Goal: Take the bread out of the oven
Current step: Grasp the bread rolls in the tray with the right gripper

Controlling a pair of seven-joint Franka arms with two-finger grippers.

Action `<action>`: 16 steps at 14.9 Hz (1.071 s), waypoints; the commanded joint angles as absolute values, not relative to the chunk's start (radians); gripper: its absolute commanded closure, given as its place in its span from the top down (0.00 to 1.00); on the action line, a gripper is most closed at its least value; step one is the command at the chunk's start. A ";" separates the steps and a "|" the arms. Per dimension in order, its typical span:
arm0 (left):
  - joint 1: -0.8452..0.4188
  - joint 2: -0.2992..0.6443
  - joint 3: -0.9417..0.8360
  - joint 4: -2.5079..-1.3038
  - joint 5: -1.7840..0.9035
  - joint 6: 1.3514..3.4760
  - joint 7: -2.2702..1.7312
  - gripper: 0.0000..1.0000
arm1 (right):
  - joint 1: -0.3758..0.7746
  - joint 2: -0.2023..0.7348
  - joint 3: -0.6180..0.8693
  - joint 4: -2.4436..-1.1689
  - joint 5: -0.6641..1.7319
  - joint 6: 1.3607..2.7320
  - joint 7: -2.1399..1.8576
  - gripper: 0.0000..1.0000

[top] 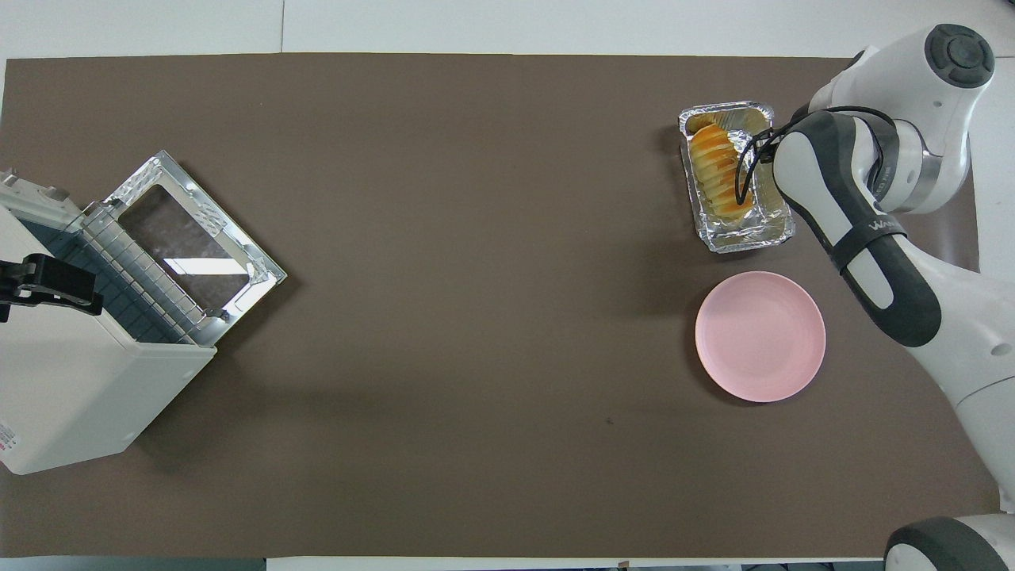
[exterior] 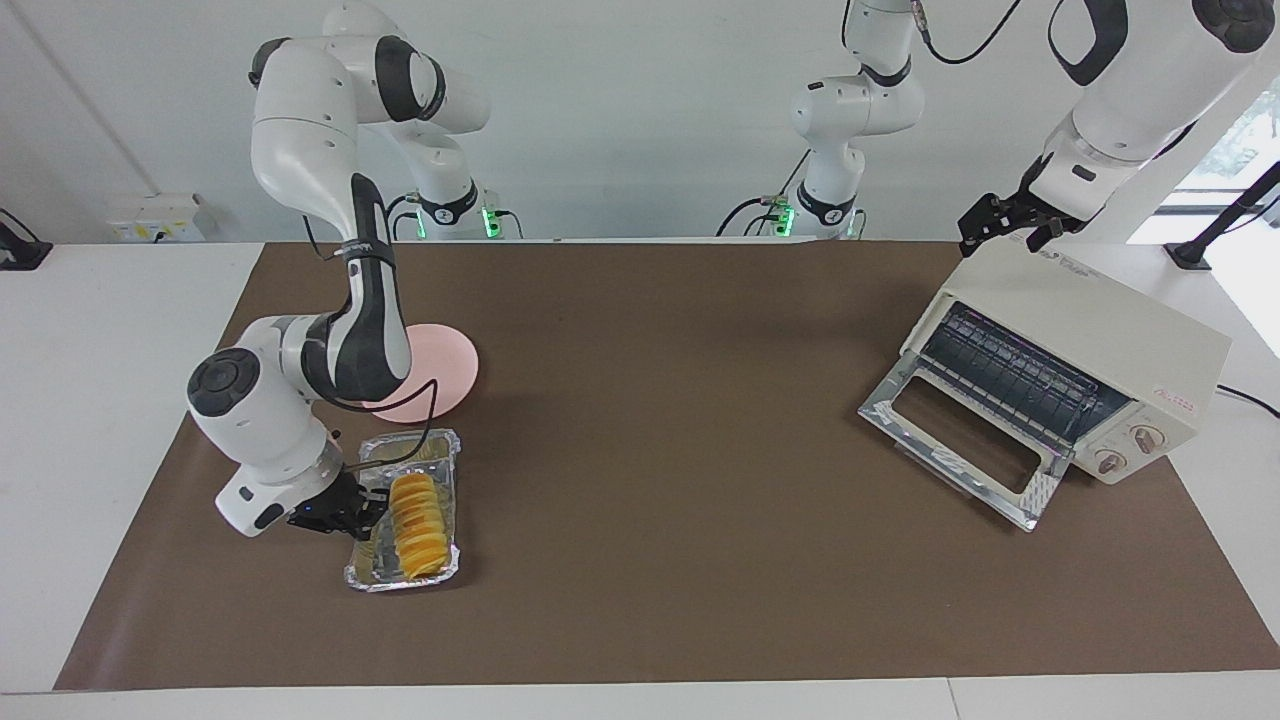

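Facing view showed ridged golden bread [exterior: 418, 512] in a crinkled foil tray [exterior: 370, 574] on brown matting, well apart from the boxy oven [exterior: 1160, 345]. Right gripper [exterior: 372, 505] at the tray rim, grip unclear. Left gripper [exterior: 1003, 228] wide over the oven.

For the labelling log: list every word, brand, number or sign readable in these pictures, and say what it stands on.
Red logo on the oven, above its knobs: too small to read.
Grey lettering on the oven's top, under the left gripper: blurred, unreadable.
White lettering on the right arm's black band: starts "WA", the rest unclear.
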State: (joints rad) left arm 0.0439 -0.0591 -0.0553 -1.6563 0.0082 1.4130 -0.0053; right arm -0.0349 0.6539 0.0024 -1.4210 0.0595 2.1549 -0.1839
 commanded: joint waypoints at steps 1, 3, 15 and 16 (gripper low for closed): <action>0.040 -0.078 -0.051 -1.672 0.008 1.411 -0.003 1.00 | -0.051 0.615 0.011 -1.436 0.057 2.074 -0.216 1.00; 0.040 -0.078 -0.051 -1.672 0.008 1.411 -0.003 1.00 | -0.041 0.572 0.011 -1.416 0.037 1.979 -0.212 1.00; 0.040 -0.078 -0.051 -1.672 0.008 1.410 -0.003 1.00 | 0.072 0.551 0.008 -1.557 -0.095 2.129 -0.008 1.00; 0.040 -0.078 -0.051 -1.672 0.008 1.411 -0.003 1.00 | 0.072 0.551 0.008 -1.563 -0.095 2.132 -0.008 1.00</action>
